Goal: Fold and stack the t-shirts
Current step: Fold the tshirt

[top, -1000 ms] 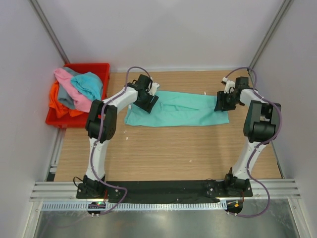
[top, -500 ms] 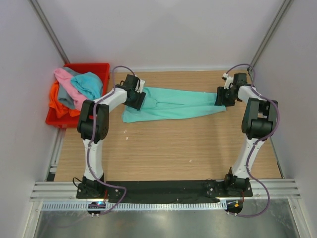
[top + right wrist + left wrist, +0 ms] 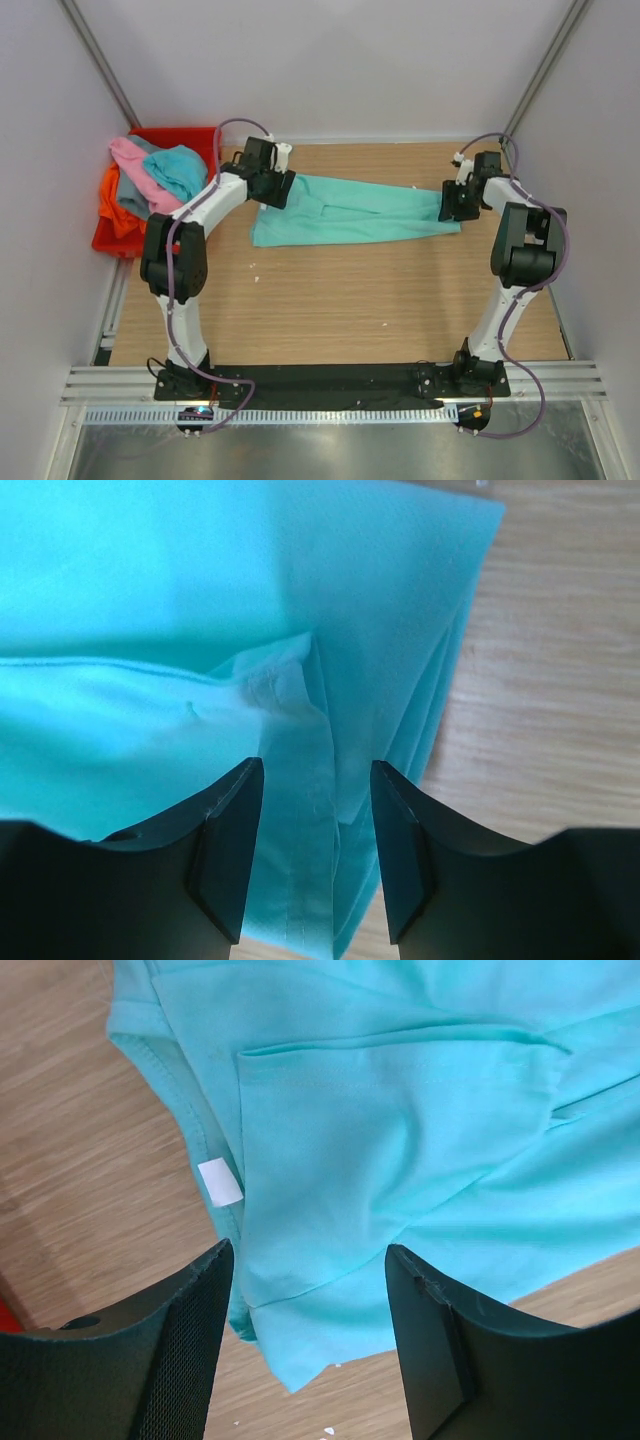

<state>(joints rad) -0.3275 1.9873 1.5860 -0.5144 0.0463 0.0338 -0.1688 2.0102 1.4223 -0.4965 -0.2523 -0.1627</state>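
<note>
The mint green t-shirt (image 3: 350,212) lies folded into a long strip across the far half of the wooden table. My left gripper (image 3: 272,190) hovers over its left end, open, with the cloth (image 3: 400,1110) and a small white label showing between the fingers (image 3: 180,1360). My right gripper (image 3: 450,208) hovers over its right end, open, above the layered folded edge (image 3: 150,630). Neither gripper holds the cloth. The pink (image 3: 135,160), turquoise blue (image 3: 180,170), orange (image 3: 112,210) and grey (image 3: 130,195) t-shirts lie heaped at the far left.
The red plastic bin (image 3: 185,132) holding the heaped shirts sits at the table's far left corner, close to my left gripper. White walls enclose the table on three sides. Bare wood (image 3: 350,300) lies between the shirt and the arm bases.
My left gripper moved left and farther back, to the shirt's left end. The shirt went from a neat rectangle to a slightly skewed strip. My right gripper stayed at the right end.
</note>
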